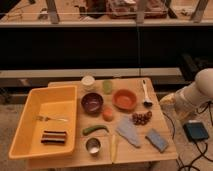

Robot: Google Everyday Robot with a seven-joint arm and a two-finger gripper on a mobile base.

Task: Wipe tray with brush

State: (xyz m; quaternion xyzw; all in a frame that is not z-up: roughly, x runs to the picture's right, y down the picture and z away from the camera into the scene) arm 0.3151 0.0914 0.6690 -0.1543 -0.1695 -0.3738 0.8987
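Tabletop's right edge has jaws just beyond brush

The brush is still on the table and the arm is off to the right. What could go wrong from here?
1. The brush lies between the orange bowl and the gripper, which is at the right edge of the table. A grasp there could knock the bowl or the grapes.
2. The tray is at the far left, so the brush must likely cross the crowded table.
3. A fork and a striped block lie in the tray; wiping may shove them about.
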